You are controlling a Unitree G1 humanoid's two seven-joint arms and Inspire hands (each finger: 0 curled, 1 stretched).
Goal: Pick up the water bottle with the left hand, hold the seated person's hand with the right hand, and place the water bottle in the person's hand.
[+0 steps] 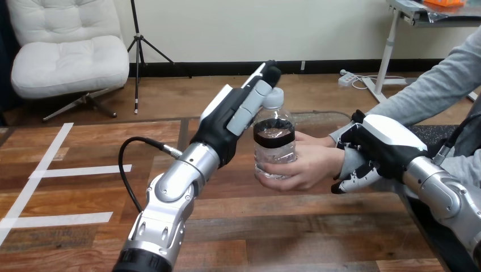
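Note:
A clear water bottle (274, 139) with a dark label band and a white cap stands upright in the person's hand (303, 165), whose fingers wrap its lower half. My left hand (230, 119) is at the bottle's left side, its fingers straight and reaching up past the cap, touching or nearly touching the bottle. My right hand (377, 148) lies over the person's wrist (347, 161), with its fingers curled under and round it. The person's grey sleeve comes in from the upper right.
White tape strips (79, 170) mark the wooden table (272, 226) at the left. A black cable (127, 164) loops out from my left forearm. A dark mat (425, 133) lies at the table's right side, under my right arm.

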